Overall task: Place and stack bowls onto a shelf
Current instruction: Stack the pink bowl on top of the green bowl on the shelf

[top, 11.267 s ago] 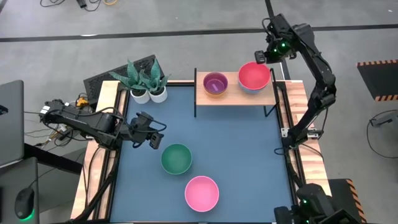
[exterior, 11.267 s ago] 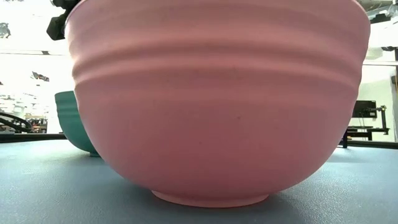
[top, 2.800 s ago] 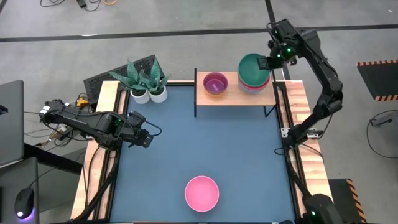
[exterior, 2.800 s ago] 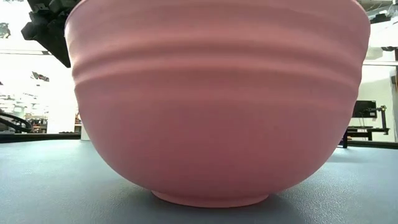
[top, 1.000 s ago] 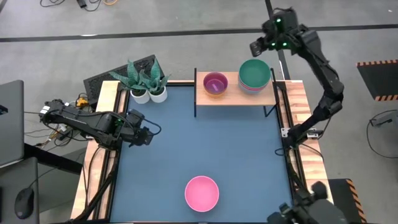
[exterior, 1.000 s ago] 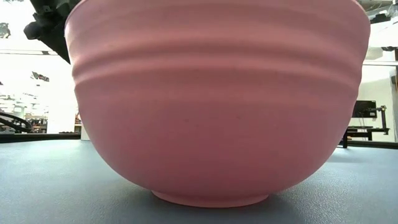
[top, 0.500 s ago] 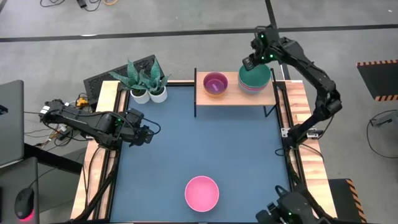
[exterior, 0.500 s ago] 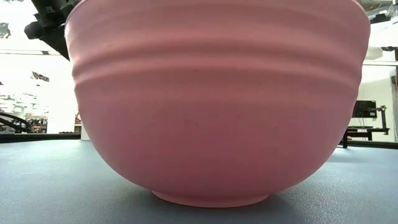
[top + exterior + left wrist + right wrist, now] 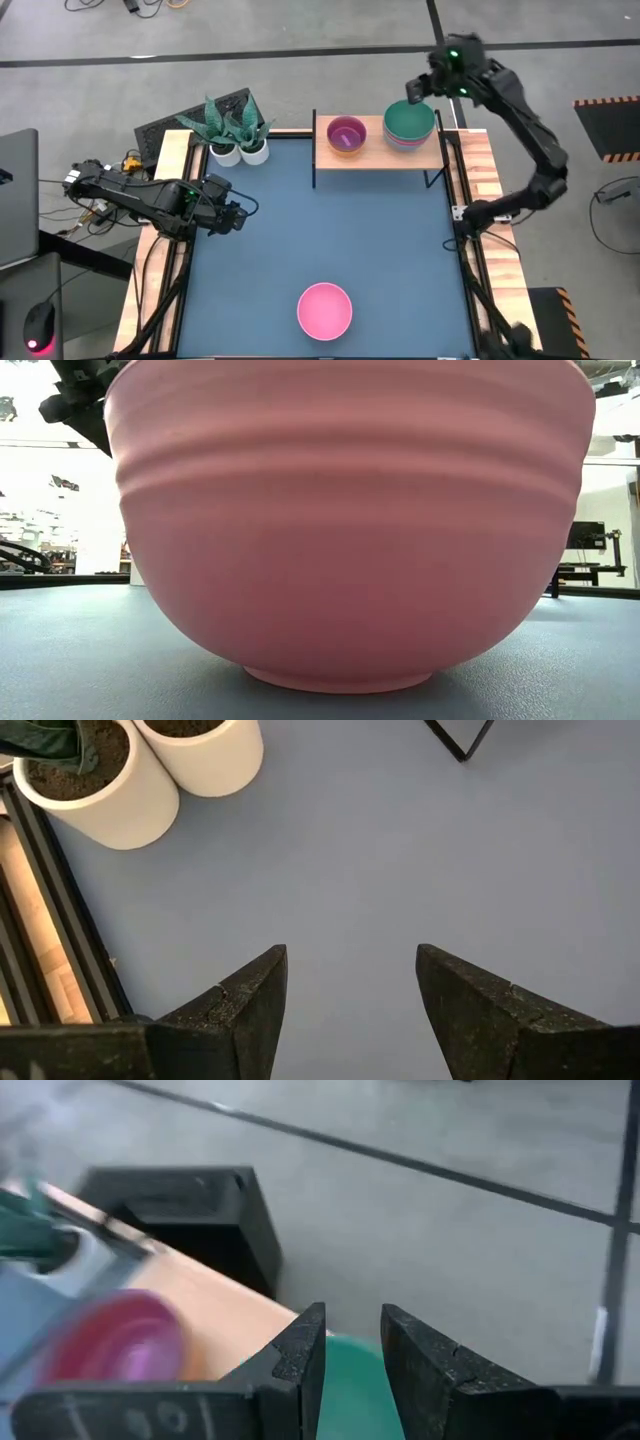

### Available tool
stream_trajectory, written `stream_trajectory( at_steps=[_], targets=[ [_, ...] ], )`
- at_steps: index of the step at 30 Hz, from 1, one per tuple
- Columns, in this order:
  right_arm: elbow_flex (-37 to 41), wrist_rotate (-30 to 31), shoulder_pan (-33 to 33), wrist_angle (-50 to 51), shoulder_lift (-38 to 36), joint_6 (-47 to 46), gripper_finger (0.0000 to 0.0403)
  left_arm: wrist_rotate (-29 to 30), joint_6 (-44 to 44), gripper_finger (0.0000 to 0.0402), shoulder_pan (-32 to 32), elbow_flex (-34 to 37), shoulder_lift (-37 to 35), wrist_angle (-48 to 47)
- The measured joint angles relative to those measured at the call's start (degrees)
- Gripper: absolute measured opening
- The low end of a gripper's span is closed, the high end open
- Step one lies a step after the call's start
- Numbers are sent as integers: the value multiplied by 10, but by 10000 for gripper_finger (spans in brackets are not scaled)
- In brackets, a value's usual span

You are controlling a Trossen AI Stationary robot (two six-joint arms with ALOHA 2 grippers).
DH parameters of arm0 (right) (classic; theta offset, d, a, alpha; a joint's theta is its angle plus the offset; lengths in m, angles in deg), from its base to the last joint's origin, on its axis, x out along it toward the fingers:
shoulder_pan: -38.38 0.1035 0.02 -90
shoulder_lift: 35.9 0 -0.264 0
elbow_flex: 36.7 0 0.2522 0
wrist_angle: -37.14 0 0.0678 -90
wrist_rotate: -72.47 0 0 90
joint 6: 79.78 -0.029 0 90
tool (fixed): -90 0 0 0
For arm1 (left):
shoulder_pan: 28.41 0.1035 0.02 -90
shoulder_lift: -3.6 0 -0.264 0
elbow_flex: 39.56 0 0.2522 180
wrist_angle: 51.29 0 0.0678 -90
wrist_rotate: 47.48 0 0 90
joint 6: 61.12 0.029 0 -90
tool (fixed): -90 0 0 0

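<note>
Green bowl [image 9: 410, 122] on shelf [image 9: 368, 154] edge, right gripper [image 9: 414, 90] seemingly clear.

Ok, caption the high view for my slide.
Green bowl stacked on the shelf beside a purple bowl; pink bowl remains on the table.

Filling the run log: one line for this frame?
left gripper: open, idle | right gripper: empty, over green bowl on shelf | pink bowl: on table
</note>
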Motion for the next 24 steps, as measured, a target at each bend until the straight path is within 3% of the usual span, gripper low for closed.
stream_trajectory(
  at_steps=[4, 12, 19, 24],
  targets=[
    [41, 14, 33, 16, -70, -42, 125, 15, 1, 209, 0, 0, 0, 0],
    [222, 91, 118, -17, -237, -131, 125, 20, 2, 209, 0, 0, 0, 0],
    [314, 95, 180, -117, -347, -164, 125, 9, -6, 209, 0, 0, 0, 12],
    [357, 93, 225, -162, -386, -148, 125, 10, 14, 209, 0, 0, 0, 56]
  ],
)
